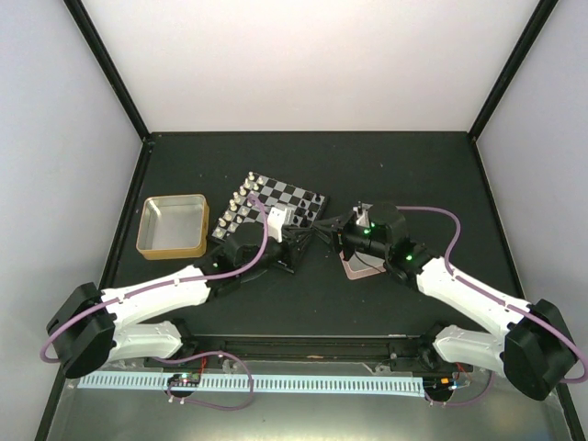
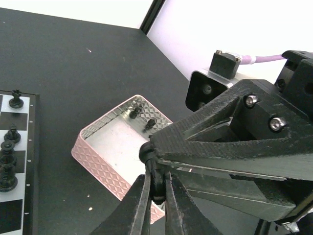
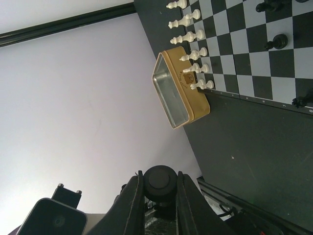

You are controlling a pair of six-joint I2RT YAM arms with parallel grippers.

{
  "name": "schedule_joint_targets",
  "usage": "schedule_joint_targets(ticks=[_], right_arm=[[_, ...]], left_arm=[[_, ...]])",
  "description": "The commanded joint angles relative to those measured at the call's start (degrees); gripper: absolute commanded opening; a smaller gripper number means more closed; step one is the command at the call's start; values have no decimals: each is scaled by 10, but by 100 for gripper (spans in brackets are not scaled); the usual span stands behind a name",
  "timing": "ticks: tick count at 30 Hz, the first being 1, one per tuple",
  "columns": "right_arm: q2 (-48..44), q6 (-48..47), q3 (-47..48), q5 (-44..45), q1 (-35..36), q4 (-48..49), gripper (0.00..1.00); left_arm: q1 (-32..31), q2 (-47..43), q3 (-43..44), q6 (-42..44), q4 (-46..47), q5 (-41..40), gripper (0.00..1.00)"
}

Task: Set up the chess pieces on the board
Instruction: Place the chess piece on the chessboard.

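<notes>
Handover, by the look of it.

Right wrist: shows right gripper (image 3: 157, 198) narrowed onto a round black disc, probably the base of a black piece (image 3: 161, 180) seen end-on. Takes in the board (image 3: 254, 56) beyond, white pieces (image 3: 188, 37) ranked along one edge, a few black ones (image 3: 277, 41) opposite, gold tin (image 3: 188, 95) behind the white row.

Left wrist: shows left gripper (image 2: 156, 198) pinched nearly closed on seemingly the same piece, right gripper's tip meeting its upper end. Adds what the other misses: pink tin (image 2: 105, 164) with two loose pieces (image 2: 150, 125) inside.

Overhead: places both grippers nose to nose between board and pink tin; cannot make out piece or jaws there.

Risks a drop or crooked grip if one side releases before the other holds squarely; risks toppling standing pieces on approach.
</notes>
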Motion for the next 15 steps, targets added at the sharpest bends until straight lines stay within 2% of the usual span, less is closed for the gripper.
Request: schedule_joint_targets(ticks=[1, 3, 5, 9, 12, 15], right_arm=[[0, -18, 17, -20, 14, -13, 12], [-3, -36, 19, -10, 15, -24, 19], [-9, -60, 20, 5, 14, -36, 31], [-31, -119, 23, 42, 4, -63, 51], [-56, -180, 29, 76, -15, -114, 59], [-89, -237, 33, 127, -31, -171, 61]], left_arm=[[1, -4, 17, 11, 24, -15, 5], [1, -6, 21, 10, 12, -17, 2], [1, -10, 28, 11, -17, -19, 2], [3, -21, 49, 18, -111, -31, 2], [8, -24, 85, 29, -222, -33, 2], [23, -17, 122, 44, -362, -25, 1]])
